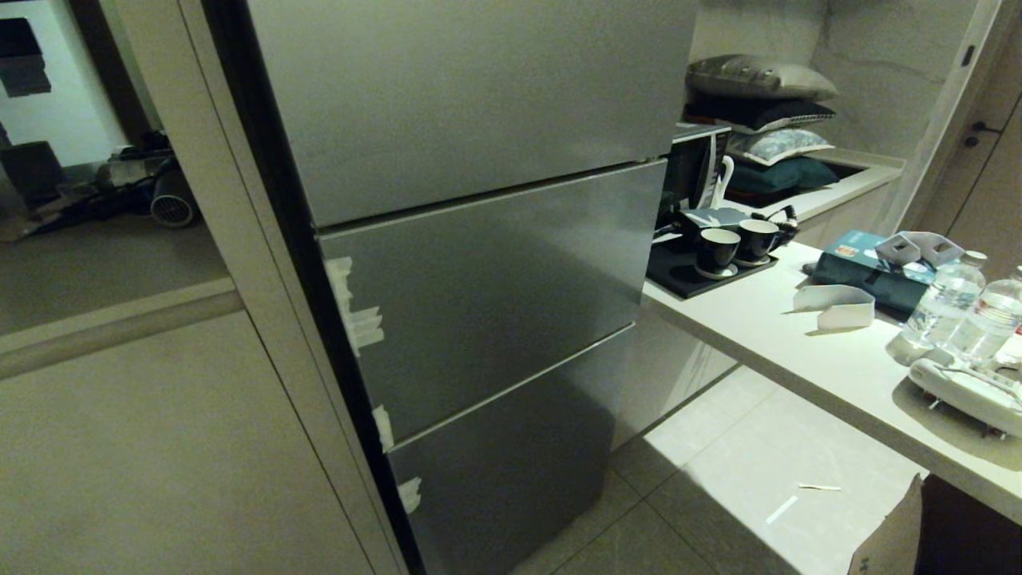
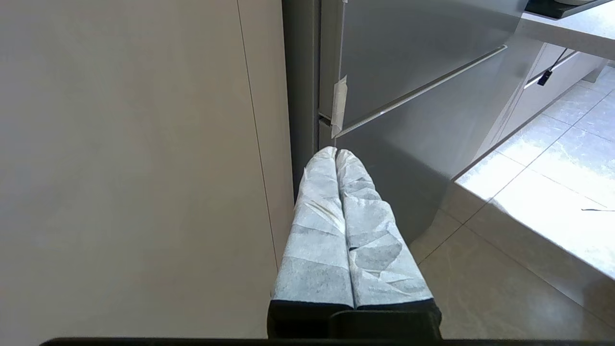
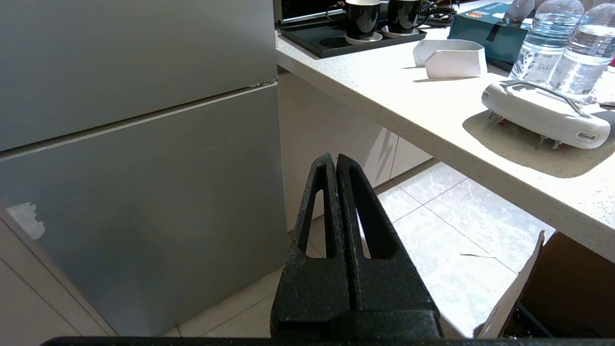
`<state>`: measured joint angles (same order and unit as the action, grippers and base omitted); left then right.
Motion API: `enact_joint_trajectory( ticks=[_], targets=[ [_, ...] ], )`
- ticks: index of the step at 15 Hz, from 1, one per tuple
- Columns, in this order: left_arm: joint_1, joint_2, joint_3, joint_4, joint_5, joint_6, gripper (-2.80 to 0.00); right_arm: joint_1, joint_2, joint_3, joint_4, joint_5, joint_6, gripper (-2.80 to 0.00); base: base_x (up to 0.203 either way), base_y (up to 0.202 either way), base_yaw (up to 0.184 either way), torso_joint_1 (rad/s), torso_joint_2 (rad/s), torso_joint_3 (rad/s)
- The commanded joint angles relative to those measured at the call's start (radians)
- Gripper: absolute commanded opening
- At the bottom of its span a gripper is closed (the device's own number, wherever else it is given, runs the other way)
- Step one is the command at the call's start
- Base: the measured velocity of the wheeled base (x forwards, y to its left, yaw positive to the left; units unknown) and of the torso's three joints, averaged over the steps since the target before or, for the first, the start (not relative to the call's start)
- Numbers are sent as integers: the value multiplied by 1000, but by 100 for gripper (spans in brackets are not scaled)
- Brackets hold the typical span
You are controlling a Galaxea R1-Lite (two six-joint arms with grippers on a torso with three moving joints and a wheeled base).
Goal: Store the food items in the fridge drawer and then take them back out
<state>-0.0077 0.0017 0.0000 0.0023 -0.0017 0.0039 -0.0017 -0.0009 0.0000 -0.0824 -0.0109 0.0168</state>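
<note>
Fridge shut, both grippers pressed closed and empty.

Head view: the grey fridge (image 1: 479, 263) stands with all its fronts shut, so the drawer and food items are out of sight; counter (image 1: 798, 351) on the right carries water bottles (image 1: 966, 307) and cups (image 1: 734, 247). Left wrist view: left gripper (image 2: 336, 153), fingers wrapped in pale tape, tips together, hangs near the fridge's left edge. Right wrist view: right gripper (image 3: 335, 157), black fingers together, holds nothing, between fridge and counter.

My left gripper (image 2: 336, 154) wrapped in crinkled white tape, my right gripper (image 3: 335, 158) matte black, brushed grey steel fridge (image 1: 479, 279), speckled cream stone counter (image 3: 432, 115)
</note>
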Motion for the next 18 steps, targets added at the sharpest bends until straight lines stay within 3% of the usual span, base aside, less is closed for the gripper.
enact_joint_trajectory(
  ticks=[1,6,8,11,15,18],
  targets=[
    [0,0,0,-1,0,1,-280,0,-1,31,-2,0,0,-280,0,0,0,0,0,0],
    [0,1,0,1,1,4,-280,0,-1,31,-2,0,0,-280,0,0,0,0,0,0],
    [0,0,-2,0,-1,52,-280,0,-1,31,-1,0,0,-280,0,0,0,0,0,0],
    [0,10,-130,10,-24,51,-280,0,-1,32,-2,0,0,-280,0,0,0,0,0,0],
    [-9,244,-260,130,-104,44,-280,0,-1,31,-1,0,0,-280,0,0,0,0,0,0],
    [-22,537,-308,69,-117,-26,-280,0,-1,31,-1,0,0,-280,0,0,0,0,0,0]
  ],
)
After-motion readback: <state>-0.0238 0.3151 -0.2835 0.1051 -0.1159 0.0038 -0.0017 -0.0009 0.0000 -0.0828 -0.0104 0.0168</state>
